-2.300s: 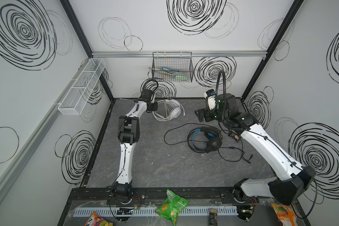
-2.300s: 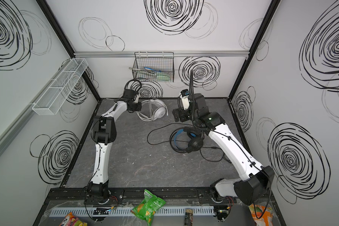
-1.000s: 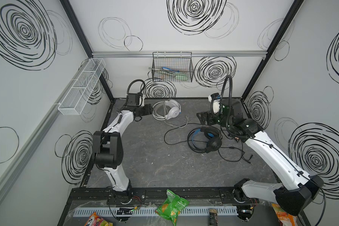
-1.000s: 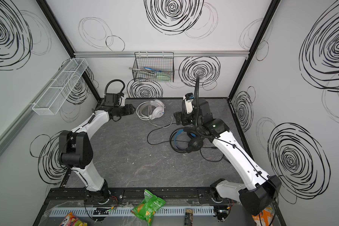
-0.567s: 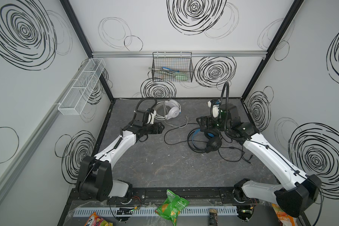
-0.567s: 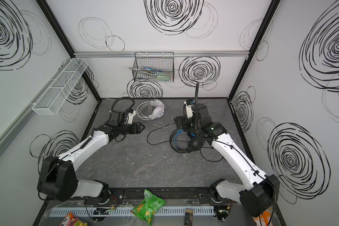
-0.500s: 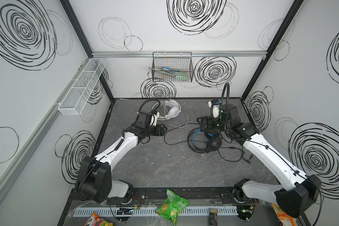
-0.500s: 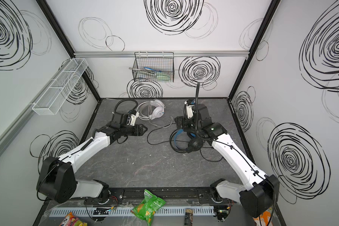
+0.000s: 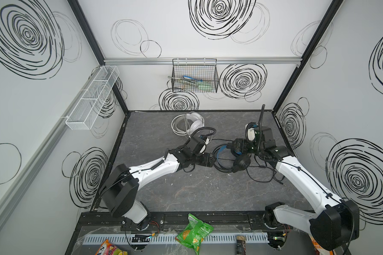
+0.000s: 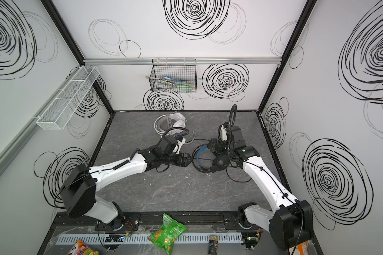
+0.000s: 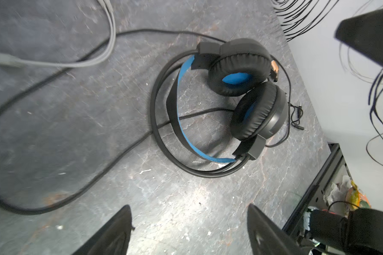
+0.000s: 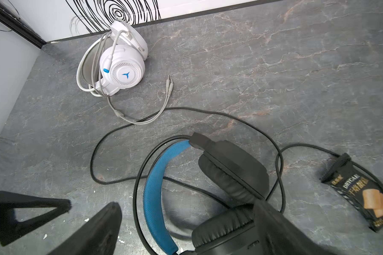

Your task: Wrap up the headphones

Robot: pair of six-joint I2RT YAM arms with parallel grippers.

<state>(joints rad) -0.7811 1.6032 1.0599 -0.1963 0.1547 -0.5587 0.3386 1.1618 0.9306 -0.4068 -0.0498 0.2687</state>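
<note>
On marbled grey tabletop (image 9: 186, 187) | black headset (image 11: 239, 66), blue mesh band (image 12: 155, 189), padded cups (image 11: 254, 110) | both jaws open, empty

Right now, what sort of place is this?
Most likely a robot testing booth: a left arm and right arm bolted to a grey table, boxed in by swirl-patterned walls, with white headphones and black headphones laid out.

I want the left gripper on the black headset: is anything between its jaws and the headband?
Nothing visible. In the left wrist view, only bare table lies between the open left gripper and the black headset. The headset's black cable loops away to one side, outside the straight path of the jaws.
</note>
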